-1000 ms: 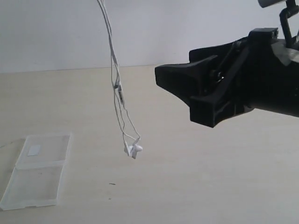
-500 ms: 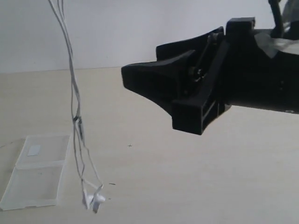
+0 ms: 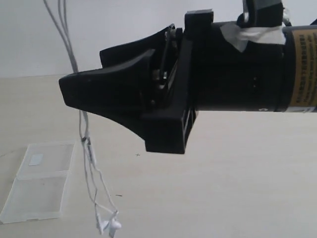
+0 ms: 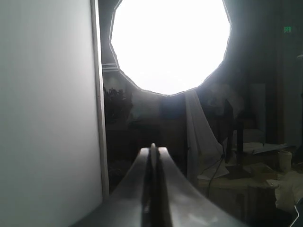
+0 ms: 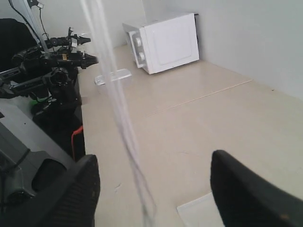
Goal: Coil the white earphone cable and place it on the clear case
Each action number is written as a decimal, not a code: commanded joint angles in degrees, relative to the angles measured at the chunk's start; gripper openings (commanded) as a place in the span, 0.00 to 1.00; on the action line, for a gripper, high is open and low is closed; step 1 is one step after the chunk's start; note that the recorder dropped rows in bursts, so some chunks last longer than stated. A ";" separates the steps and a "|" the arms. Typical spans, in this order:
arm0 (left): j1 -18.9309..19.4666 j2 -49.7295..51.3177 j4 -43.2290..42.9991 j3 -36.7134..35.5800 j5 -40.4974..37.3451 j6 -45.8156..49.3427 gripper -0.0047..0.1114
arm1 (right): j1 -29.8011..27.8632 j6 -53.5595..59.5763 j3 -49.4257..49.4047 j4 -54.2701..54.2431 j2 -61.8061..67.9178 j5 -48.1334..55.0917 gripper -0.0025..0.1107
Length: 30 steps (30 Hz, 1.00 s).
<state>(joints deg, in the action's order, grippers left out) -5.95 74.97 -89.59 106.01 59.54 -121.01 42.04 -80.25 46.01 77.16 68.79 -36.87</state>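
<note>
Clear case lies open flat on the bench, far left. White earphone cable hangs vertical just right of it, lower end near the bench. Left claw is pinched together overhead, probably on the cable's top; unseen. Right claw nearest: spread wide, empty, cable crossing its gap.
</note>
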 commanded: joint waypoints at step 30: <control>-0.46 0.09 -0.64 0.14 -0.01 -0.61 0.04 | -0.11 14.66 0.76 -15.64 6.09 -1.06 0.34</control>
<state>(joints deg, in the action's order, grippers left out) -5.95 74.97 -90.75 106.01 59.65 -121.01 42.04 -65.94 46.22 61.94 74.75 -37.14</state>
